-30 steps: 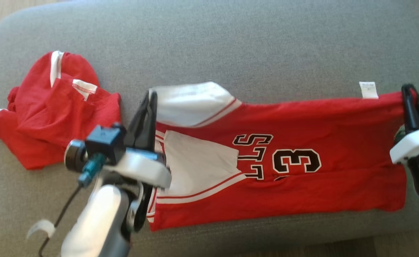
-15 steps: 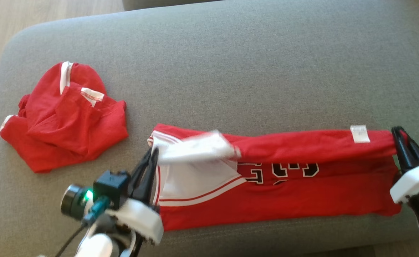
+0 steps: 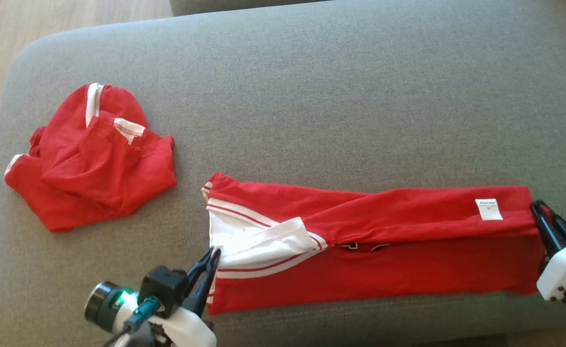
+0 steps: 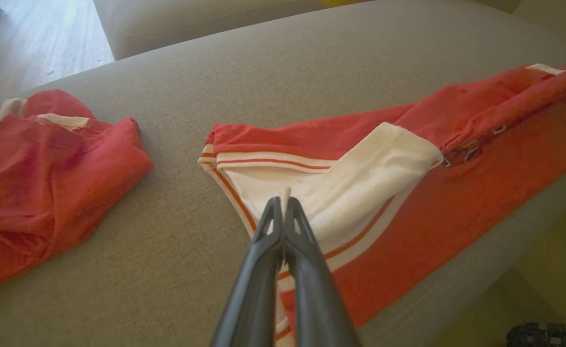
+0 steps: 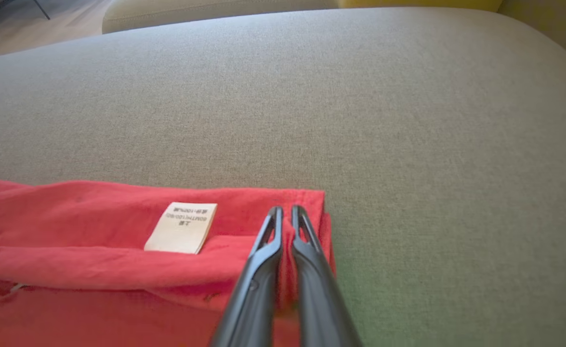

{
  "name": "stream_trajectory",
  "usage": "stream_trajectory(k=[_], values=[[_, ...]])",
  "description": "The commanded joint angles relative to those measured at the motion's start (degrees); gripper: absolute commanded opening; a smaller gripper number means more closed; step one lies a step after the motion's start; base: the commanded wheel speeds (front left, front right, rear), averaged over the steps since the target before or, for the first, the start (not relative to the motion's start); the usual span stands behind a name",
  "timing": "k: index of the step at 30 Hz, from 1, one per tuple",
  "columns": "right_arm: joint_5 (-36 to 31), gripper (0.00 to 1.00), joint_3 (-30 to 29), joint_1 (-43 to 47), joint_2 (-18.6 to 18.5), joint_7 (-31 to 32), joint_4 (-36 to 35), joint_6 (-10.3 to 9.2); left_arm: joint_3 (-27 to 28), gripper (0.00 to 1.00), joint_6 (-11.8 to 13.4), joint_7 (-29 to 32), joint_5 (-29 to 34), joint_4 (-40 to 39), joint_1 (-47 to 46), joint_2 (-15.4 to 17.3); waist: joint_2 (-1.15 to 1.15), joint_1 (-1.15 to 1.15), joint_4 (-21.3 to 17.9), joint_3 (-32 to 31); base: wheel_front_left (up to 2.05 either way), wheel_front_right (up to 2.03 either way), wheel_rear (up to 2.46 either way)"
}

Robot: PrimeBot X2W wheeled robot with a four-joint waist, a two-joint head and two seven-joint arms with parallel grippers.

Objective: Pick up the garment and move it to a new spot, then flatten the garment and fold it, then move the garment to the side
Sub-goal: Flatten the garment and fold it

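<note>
The garment (image 3: 384, 270) is a red jersey with white sleeves, lying lengthwise near the front edge of the grey cushion (image 3: 311, 96). Its far half is folded over toward me, and only slivers of the black print peek out. My left gripper (image 3: 214, 251) is shut on the white sleeve end of the garment (image 4: 408, 202). A bit of white cloth pokes out between the left gripper's (image 4: 283, 201) tips. My right gripper (image 3: 542, 214) is shut on the hem corner at the other end. In the right wrist view the right gripper (image 5: 286, 212) pinches red cloth of the garment (image 5: 71, 231) beside a white care label (image 5: 181, 227).
A second red garment (image 3: 90, 159) lies crumpled on the cushion's left part, also seen as a red heap (image 4: 37, 164) in the left wrist view. Wooden floor (image 3: 22, 19) shows past the cushion's far left corner. The cushion's front edge runs just below the jersey.
Both grippers have drawn the jersey's far edge toward me, folding it over so the number and letters are covered. The head camera has also shifted.
</note>
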Motion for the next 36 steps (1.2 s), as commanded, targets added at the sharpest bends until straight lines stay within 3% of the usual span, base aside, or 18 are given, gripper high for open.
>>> stream_trajectory(k=[1, 2, 3, 4, 5, 6, 7, 14, 21, 25, 29, 36], values=[[0.71, 0.0, 0.25, 0.2, -2.15, 0.47, -1.8, -0.02, 1.68, 0.0, -0.25, -0.05, 0.18, -1.46, -1.36, 1.07, 0.0, 0.0, -0.05, -0.05, 0.0, 0.0, 0.0], [0.84, 0.15, 0.3, 0.52, -2.26, 1.29, -1.98, -0.02, 1.41, 0.0, -0.48, -0.05, 0.04, -1.19, -1.25, 1.04, 0.0, 0.0, -0.09, -0.12, 0.0, 0.0, 0.0], [0.83, 0.52, 0.11, 0.73, -2.31, 1.8, -2.2, -0.02, 1.14, 0.0, -0.69, 0.04, -0.08, -0.93, -1.11, 1.04, 0.0, 0.0, -0.17, -0.19, 0.0, 0.0, 0.0], [1.12, 1.0, -0.18, 0.95, -2.16, 2.42, -2.3, -0.02, 0.81, 0.0, -0.95, 0.26, -0.24, -0.7, -0.97, 1.03, 0.0, 0.0, -0.23, -0.27, 0.0, 0.0, 0.0], [1.52, 1.0, -0.42, 1.25, -1.97, 3.32, -2.34, -0.02, 0.51, 0.07, -1.17, 0.46, -0.32, -0.52, -0.85, 1.08, 0.0, 0.0, -0.28, -0.35, 0.0, 0.0, 0.0], [1.68, 1.0, -0.82, 1.53, -1.81, 4.24, -2.38, -0.02, 0.35, 0.44, -1.21, 0.52, -0.28, -0.38, -0.8, 1.14, 0.0, 0.0, -0.32, -0.44, 0.0, 0.0, 0.0], [1.45, 1.0, -1.31, 1.75, -1.71, 4.87, -2.48, -0.02, 0.3, 1.0, -1.15, 0.47, -0.21, -0.23, -0.76, 1.22, 0.0, 0.0, -0.35, -0.52, 0.0, 0.0, 0.0], [-3.51, 1.0, -5.91, 1.12, 1.1, 3.59, -4.57, -0.02, 4.1, 1.0, 1.89, -4.93, -0.92, 1.65, -2.25, 0.07, 0.0, 0.0, -0.46, -1.09, 0.0, 0.0, 0.0], [-5.93, 1.0, -11.14, -1.09, 8.99, -5.32, -12.38, -0.02, 11.12, 1.0, 5.22, -15.28, -5.92, -0.17, -5.48, -6.92, 0.0, 0.0, -0.28, -2.69, 0.0, 0.0, 0.0], [-7.12, 1.0, -12.19, -0.54, 13.66, -9.69, -15.89, -0.02, 14.72, 1.0, 4.95, -16.43, -6.87, -2.25, -6.87, -11.61, 0.0, 0.0, -0.36, -3.65, 0.0, 0.0, 0.0], [-5.23, 1.0, -14.51, -0.22, 19.25, -12.49, -17.2, -0.02, 18.37, 1.0, 3.74, -16.48, -2.94, -4.6, -6.72, -15.38, 0.0, 0.0, -0.71, -3.78, 0.0, 0.0, 0.0], [-9.68, 1.0, -12.62, 0.5, 21.52, -16.29, -17.42, -0.02, 20.87, 1.0, 4.2, -16.5, 1.92, -0.34, -4.77, -17.59, 0.0, 0.0, -1.67, -3.56, 0.0, 0.0, 0.0]])
